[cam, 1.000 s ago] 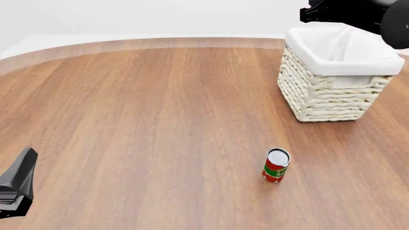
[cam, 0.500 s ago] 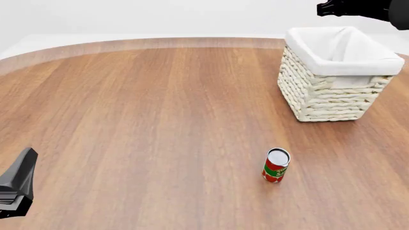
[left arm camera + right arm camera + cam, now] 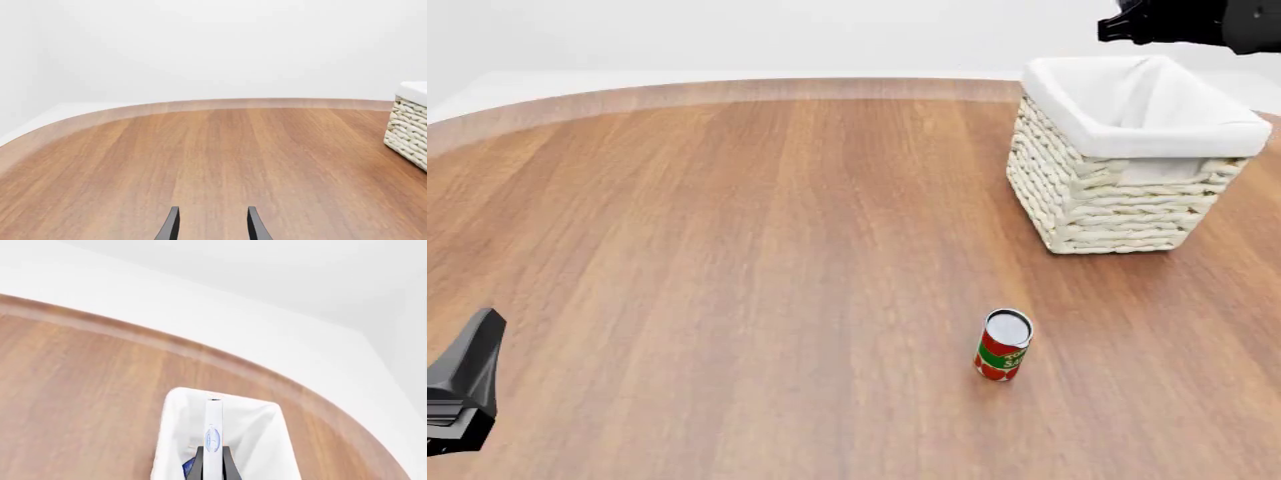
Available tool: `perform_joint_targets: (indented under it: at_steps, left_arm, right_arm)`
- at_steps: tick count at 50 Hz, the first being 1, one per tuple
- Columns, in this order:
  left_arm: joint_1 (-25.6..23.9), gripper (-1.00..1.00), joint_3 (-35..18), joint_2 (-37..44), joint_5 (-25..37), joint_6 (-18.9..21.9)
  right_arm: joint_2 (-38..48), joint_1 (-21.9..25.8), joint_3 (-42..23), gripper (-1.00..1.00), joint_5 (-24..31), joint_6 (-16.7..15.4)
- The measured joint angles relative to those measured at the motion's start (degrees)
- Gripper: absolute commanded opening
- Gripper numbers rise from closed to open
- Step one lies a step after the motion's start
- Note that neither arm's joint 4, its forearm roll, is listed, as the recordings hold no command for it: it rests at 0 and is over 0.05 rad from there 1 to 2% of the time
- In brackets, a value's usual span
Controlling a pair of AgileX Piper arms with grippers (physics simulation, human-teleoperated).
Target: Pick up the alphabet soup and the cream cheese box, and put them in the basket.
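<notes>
A: Right gripper (image 3: pixel 213 466) jaws?
B: Nearly closed, pinched on the cream cheese box (image 3: pixel 213 432). Box is thin, held edge-on between the fingers, directly above the basket (image 3: pixel 267 440) opening. Clear of the liner, not touching it.
A: Anything in the basket?
B: Blue patch just beside the fingers, inside the liner. Cannot tell what it is. Alphabet soup isn't identifiable in any view.
A: Left gripper (image 3: pixel 212 225)?
B: Jaws parted a moderate gap, nothing between them, touching nothing. Well apart from the basket (image 3: pixel 1121 190), low over the table (image 3: pixel 721 230).
A: Front view on the right arm (image 3: pixel 1194 22)?
B: Only a dark piece above the basket's far rim. Jaws not visible there.
A: Other items?
B: Red and green can (image 3: pixel 1004 345), upright on the table, near side of the basket, well apart from it.
</notes>
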Motion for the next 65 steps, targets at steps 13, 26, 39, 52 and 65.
perform_joint_targets:
  at_steps: [13,26,39,52,65]
  left_arm:
    - [0.00,1.00,0.00,0.00,0.00,0.00]
    - [0.00,1.00,0.00,0.00,0.00,0.00]
    - [0.00,1.00,0.00,0.00,0.00,0.00]
    - [0.00,1.00,0.00,0.00,0.00,0.00]
    - [0.00,1.00,0.00,0.00,0.00,0.00]
  right_arm:
    - [4.29,-1.66,-2.40,-1.00,0.66,-0.39]
    - [8.53,-3.04,-3.56,-1.00,0.75,-1.31]
    - [11.76,-4.04,-4.08,-1.00,0.67,-2.11]
    - [14.66,-4.40,-5.33,-1.00,0.95,-2.79]
    - [16.54,-4.92,-5.85,-1.00,1.03,-3.54]
